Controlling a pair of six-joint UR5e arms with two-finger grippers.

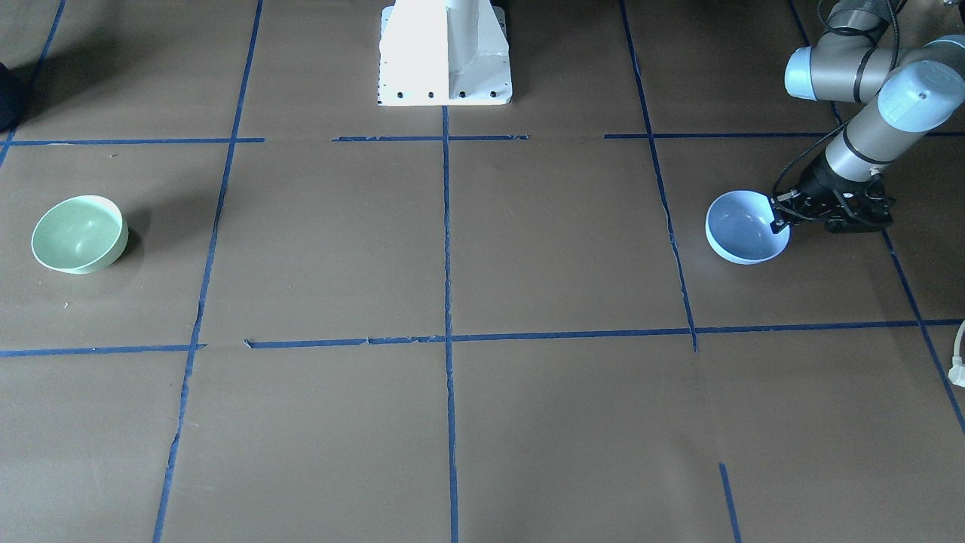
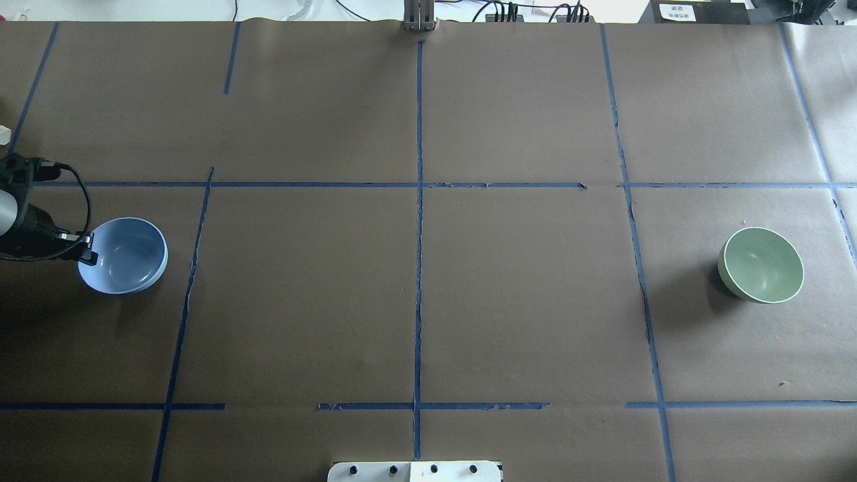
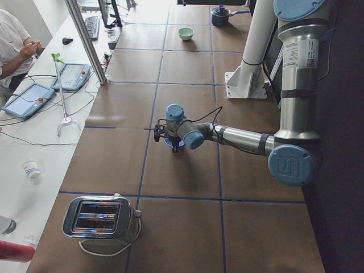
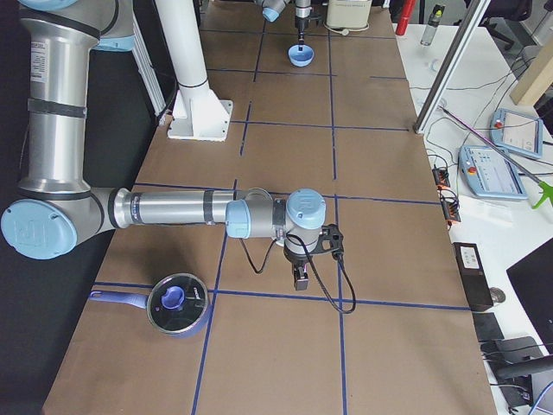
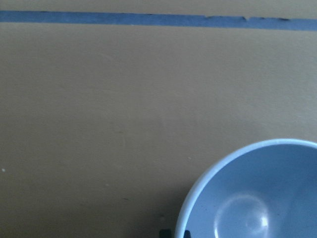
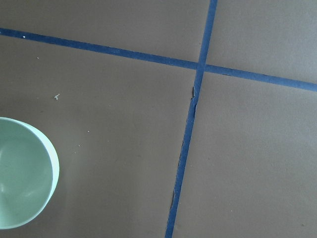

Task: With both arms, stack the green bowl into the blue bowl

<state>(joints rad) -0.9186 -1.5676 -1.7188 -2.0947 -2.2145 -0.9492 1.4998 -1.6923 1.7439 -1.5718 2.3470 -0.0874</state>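
Observation:
The blue bowl (image 1: pixel 742 230) sits at the table's left end and also shows in the overhead view (image 2: pixel 127 258). My left gripper (image 1: pixel 776 220) stands at its outer rim, one finger inside and one outside, shut on the rim. The left wrist view shows the bowl (image 5: pixel 257 198) with the fingertips (image 5: pixel 167 233) close at the rim. The green bowl (image 1: pixel 79 234) sits alone at the right end (image 2: pixel 761 264) and at the left edge of the right wrist view (image 6: pixel 20 178). My right gripper (image 4: pixel 300 281) hangs above the table; I cannot tell if it is open.
The white pedestal (image 1: pixel 445 53) stands at the robot's edge. A toaster (image 3: pixel 99 216) sits beyond the blue bowl at the left end. A lidded blue pot (image 4: pixel 177 304) sits near the right arm. An operator (image 3: pixel 14 45) and tablets are on the side bench.

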